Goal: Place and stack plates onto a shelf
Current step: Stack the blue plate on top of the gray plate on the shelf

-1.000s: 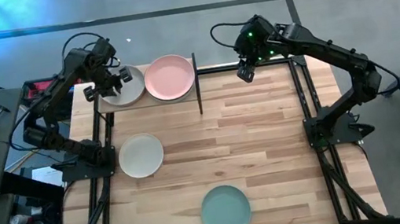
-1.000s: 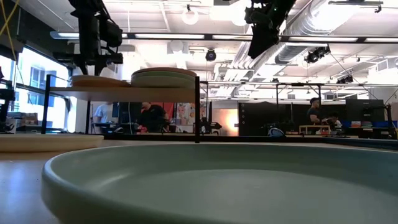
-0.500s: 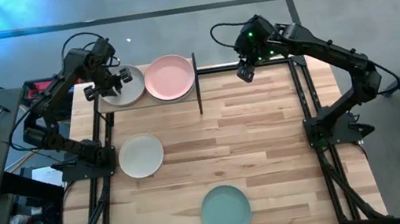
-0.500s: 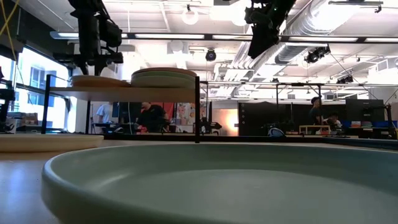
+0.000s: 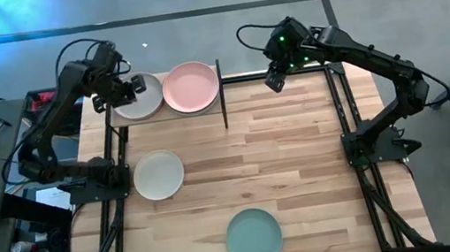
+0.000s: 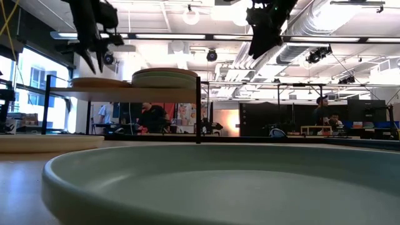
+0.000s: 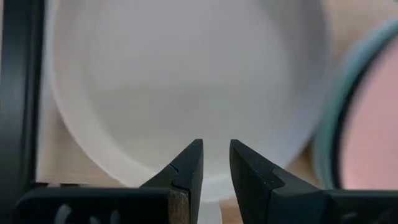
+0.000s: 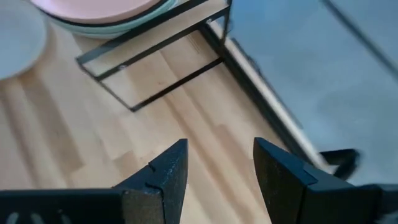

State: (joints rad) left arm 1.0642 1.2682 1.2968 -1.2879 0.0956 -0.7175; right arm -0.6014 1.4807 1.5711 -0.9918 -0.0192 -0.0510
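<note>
I judged it over half done — my left gripper (image 5: 119, 92), jaws slightly apart and empty, hung over the round white plate (image 5: 139, 98) on the small raised light-wood shelf (image 6: 125, 92) beside the pink-topped plate stack (image 5: 191, 87), my right gripper (image 5: 274, 80) waited apart and empty, while the beige plate (image 5: 158, 174) and teal plate (image 5: 253, 237) lay on the plank tabletop (image 5: 301, 159).

Two plates (image 5: 159, 174) (image 5: 253, 237) on the table; two stacks (image 5: 137, 100) (image 5: 191, 87) on one shelf (image 5: 221, 96).

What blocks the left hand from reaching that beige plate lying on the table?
Nothing visible does. The left hand hangs open over the shelf, and the beige plate lies on bare table nearer the front with nothing on it.
</note>
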